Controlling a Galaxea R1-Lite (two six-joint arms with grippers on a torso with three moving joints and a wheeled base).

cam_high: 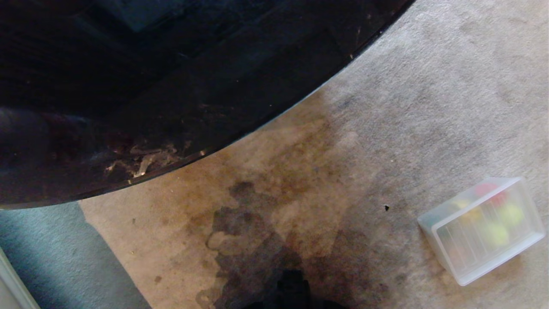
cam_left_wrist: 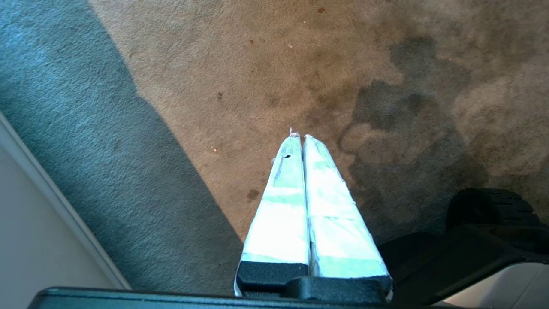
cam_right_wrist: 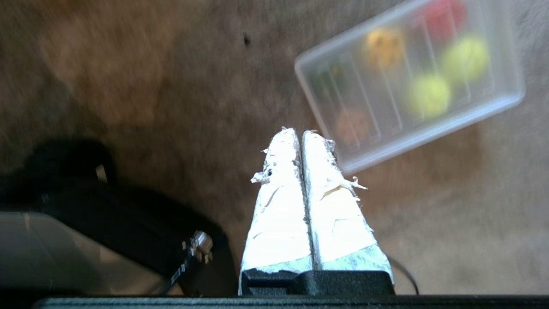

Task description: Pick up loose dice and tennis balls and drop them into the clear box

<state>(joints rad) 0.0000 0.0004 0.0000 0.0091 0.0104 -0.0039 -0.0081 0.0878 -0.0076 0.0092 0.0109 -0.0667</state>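
The clear box (cam_high: 499, 262) sits on the carpet at the lower right of the head view, and its rim (cam_right_wrist: 429, 133) also shows just beyond my right gripper. Two tennis balls (cam_high: 497, 234) (cam_right_wrist: 429, 94) show blurred through the frosted plastic. With them are a red die (cam_right_wrist: 444, 15), a yellow die (cam_right_wrist: 383, 45), a dark green die (cam_right_wrist: 332, 75) and a tan die (cam_right_wrist: 352, 124). Every die and ball in view lies inside the box. My right gripper (cam_right_wrist: 299, 131) hangs shut and empty above the carpet beside the box. My left gripper (cam_left_wrist: 299, 136) is shut and empty over stained carpet. Neither gripper appears in the head view.
A dark round tabletop (cam_high: 171, 86) fills the upper left of the head view. The stained beige carpet (cam_high: 326, 180) spreads between it and the box. A pale wall edge (cam_left_wrist: 43, 206) runs along the left. My black base (cam_left_wrist: 493, 214) sits close under both arms.
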